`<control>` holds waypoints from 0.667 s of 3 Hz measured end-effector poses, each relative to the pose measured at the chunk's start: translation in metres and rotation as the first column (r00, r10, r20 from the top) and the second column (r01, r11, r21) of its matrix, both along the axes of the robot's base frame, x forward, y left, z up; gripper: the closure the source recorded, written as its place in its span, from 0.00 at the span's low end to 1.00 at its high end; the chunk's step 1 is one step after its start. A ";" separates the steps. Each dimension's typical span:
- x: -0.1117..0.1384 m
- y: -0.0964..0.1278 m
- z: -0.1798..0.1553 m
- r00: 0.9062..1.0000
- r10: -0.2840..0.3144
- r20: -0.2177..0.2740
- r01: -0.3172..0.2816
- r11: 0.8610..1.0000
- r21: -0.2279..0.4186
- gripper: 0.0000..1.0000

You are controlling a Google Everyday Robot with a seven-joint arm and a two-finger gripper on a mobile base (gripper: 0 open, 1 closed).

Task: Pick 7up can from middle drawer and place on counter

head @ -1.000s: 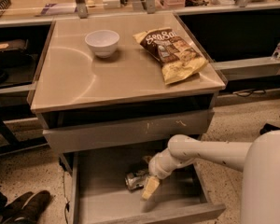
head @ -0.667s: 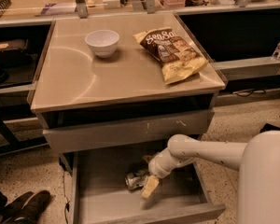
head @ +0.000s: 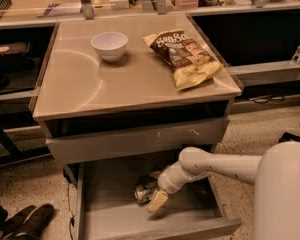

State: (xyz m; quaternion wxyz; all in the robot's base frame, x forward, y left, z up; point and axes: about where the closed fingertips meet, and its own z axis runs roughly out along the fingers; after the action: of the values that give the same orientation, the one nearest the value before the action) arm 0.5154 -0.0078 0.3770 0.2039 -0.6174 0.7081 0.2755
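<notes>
The gripper (head: pixel 156 200) is reaching down into the open middle drawer (head: pixel 107 196), its tan end pointing at the drawer floor just beside the 7up can (head: pixel 144 191). The two are appearing to touch, but the gripper is still mostly open; whether it is closing cannot be told. The can is sitting on the drawer floor near its middle, on the left of the gripper, its silvery sides looking crumpled.

The white arm (head: pixel 217 164) is running from the gripper up and to the right, crossing the drawer's right wall and joining the robot's rounded white body (head: pixel 285 194) at the right edge of the view.

Above the open drawer, a closed grey drawer front with pale scratches (head: pixel 140 140) is sitting under the counter (head: pixel 100 86). On that tan top, a white bowl (head: pixel 109 45) is standing upright near the far edge, left of centre, and a yellow-brown chip bag (head: pixel 186 57) is lying flat toward the far right corner — its lower end is nearing the right edge. Bowl and bag are well apart.

A pair of dark shoes (head: pixel 25 221) is resting on the speckled floor at the lower left.
</notes>
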 end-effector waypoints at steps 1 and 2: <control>0.000 0.000 0.000 1.000 0.000 0.000 0.000 1.000 0.000 0.40; 0.000 0.000 0.000 1.000 0.000 0.000 0.000 1.000 0.000 0.64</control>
State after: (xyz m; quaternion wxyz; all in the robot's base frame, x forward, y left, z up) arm 0.5153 -0.0078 0.3769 0.2039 -0.6174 0.7080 0.2756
